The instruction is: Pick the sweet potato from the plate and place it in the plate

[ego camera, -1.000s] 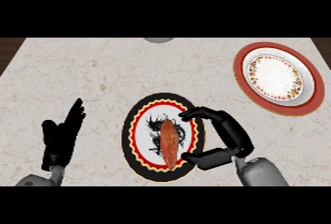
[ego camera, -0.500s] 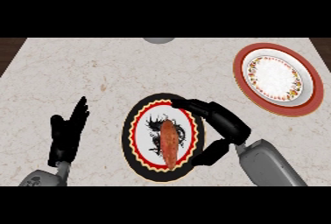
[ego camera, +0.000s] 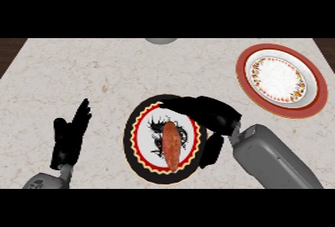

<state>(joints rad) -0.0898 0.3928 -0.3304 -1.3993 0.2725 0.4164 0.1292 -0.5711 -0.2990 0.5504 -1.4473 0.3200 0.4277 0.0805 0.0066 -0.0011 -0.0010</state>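
Head view, looking down on the pale marbled stone counter (ego camera: 118,75). I see the long orange-brown sweet potato (ego camera: 172,145) lying lengthwise in the middle of the black-rimmed round plate with red and yellow scalloped band and dark motif (ego camera: 136,133), near the counter's front edge. My right hand (ego camera: 212,116) hangs over that plate's right and upper rim, fingers arched across the top edge, thumb down along the right side; it is spread and curved, not closed on anything, and I see a gap between it and the sweet potato. My left hand (ego camera: 68,135) rests left of the plate, fingers straight and up, holding nothing. The red-rimmed white round plate with patterned inner ring (ego camera: 313,88) sits well apart, far right. A small grey round object (ego camera: 161,40) shows at the far edge.
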